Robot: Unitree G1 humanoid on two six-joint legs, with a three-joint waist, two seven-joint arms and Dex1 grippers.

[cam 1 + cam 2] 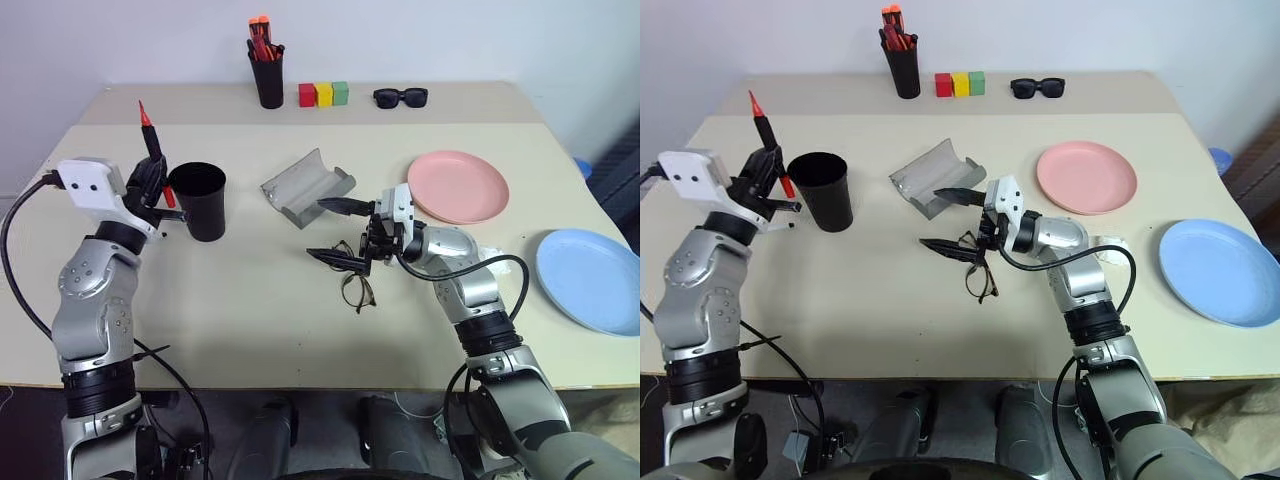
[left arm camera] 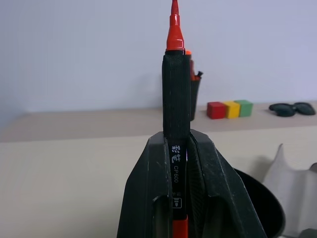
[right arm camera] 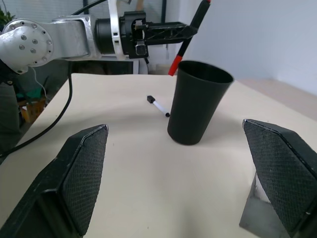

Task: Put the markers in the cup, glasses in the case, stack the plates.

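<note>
My left gripper (image 1: 155, 180) is shut on the black-and-red marker (image 1: 148, 128), which stands nearly upright with its red tip up, just left of the black cup (image 1: 198, 200). The white marker (image 3: 159, 106) lies on the table beside the cup. The wire-framed glasses (image 1: 357, 287) lie on the table under my right gripper (image 1: 316, 229), which is open, points left and holds nothing. The grey case (image 1: 305, 187) lies open just beyond that gripper. The pink plate (image 1: 458, 186) and the blue plate (image 1: 590, 278) lie apart on the right.
At the back of the table stand a black pen holder with orange-red pens (image 1: 266, 70), three coloured blocks (image 1: 323, 94) and black sunglasses (image 1: 400, 97). The blue plate lies near the table's right edge.
</note>
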